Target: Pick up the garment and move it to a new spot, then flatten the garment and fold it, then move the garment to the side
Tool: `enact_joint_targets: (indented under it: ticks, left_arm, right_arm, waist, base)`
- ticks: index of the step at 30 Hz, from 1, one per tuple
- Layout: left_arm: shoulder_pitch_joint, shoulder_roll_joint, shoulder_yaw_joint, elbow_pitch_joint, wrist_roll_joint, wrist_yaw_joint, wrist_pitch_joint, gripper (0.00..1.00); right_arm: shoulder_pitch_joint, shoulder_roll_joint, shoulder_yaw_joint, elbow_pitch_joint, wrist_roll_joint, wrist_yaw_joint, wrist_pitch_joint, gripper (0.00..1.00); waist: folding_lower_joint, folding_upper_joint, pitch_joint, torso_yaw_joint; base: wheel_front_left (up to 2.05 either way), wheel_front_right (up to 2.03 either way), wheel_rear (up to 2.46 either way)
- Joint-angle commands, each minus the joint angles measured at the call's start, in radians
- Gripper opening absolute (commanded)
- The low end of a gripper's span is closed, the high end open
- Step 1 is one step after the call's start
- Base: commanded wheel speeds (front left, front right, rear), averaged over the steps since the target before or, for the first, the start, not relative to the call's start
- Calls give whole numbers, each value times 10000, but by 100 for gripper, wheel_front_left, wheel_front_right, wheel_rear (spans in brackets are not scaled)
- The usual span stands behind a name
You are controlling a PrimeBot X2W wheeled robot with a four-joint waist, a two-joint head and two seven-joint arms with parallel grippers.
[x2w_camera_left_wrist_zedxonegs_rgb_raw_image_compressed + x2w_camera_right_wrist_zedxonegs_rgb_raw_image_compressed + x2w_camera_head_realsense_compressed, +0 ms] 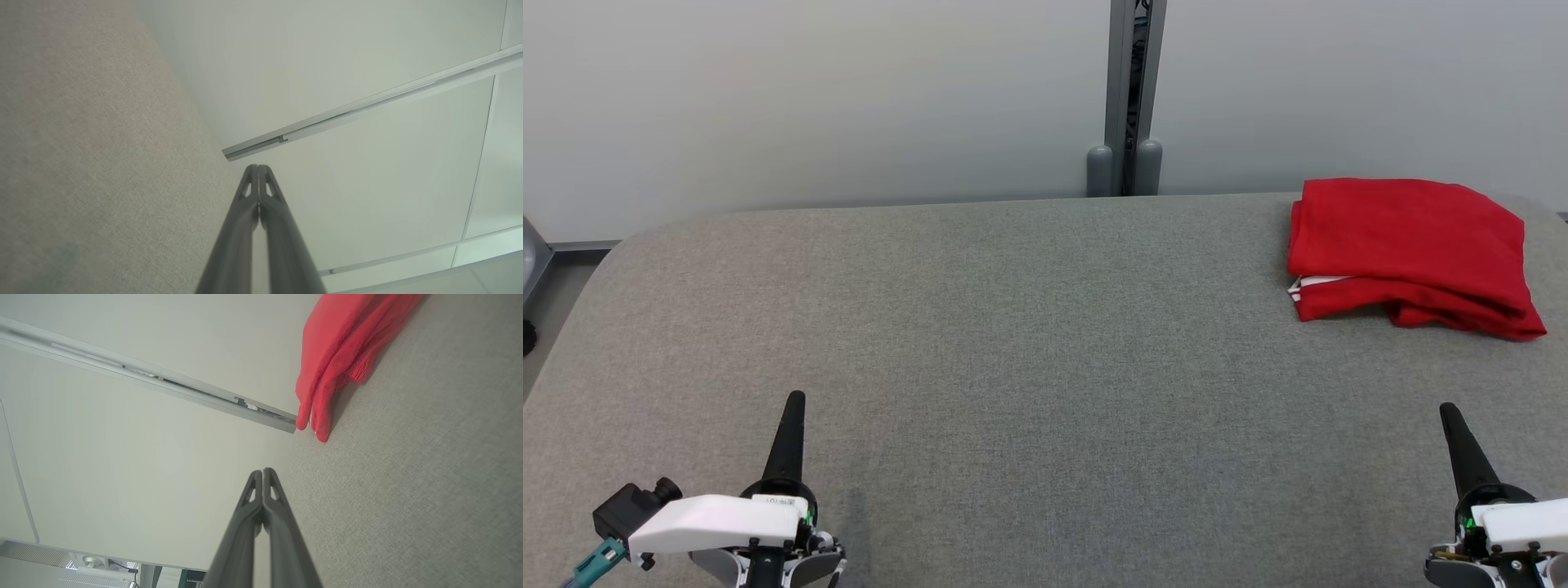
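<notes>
A red garment (1409, 249) lies folded in a compact stack at the far right of the grey fabric table (1013, 343), a sliver of white showing at its left edge. In the right wrist view the same garment (343, 351) lies ahead of the fingers, apart from them. My left gripper (795, 398) rests low at the near left, fingers pressed together and empty (258, 167). My right gripper (1447, 407) sits at the near right, well short of the garment, also shut with nothing held (263, 471).
A pale wall runs behind the table, with a grey vertical post (1129, 98) at its middle. The table's left end curves away toward the floor (556, 286). Wide bare cloth surface lies between the two grippers and left of the garment.
</notes>
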Motion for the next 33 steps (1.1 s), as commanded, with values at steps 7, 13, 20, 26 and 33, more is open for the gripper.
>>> enact_joint_targets:
  ticks: [7, 13, 20, 26, 33]
  left_arm:
    - [-352, 92, 112, 1, -716, -113, 149, 0]
    - [-414, 91, 170, 52, -1255, -169, 283, 0]
    - [-503, 95, 222, 100, -1768, -221, 385, 0]
    - [-532, 97, 268, 137, -2178, -267, 491, 0]
    - [-638, 97, 313, 171, -2658, -313, 591, 0]
  right_arm:
    - [-237, -108, -108, 42, 751, 0, 204, 0]
    - [-290, -143, -182, 77, 1357, 0, 342, 0]
    - [-356, -176, -250, 103, 1924, 0, 476, 0]
    - [-406, -199, -292, 130, 2396, 2, 579, 0]
    - [-419, -222, -345, 170, 2910, 2, 711, 0]
  waist:
    - [0, 0, 13, -18]
    - [0, 0, 26, -37]
    - [0, 0, 39, -55]
    - [0, 0, 50, -71]
    - [0, 0, 63, -90]
  base:
    - [0, 0, 0]
    - [0, 0, 0]
    - [0, 0, 0]
    - [0, 0, 0]
    - [0, 0, 0]
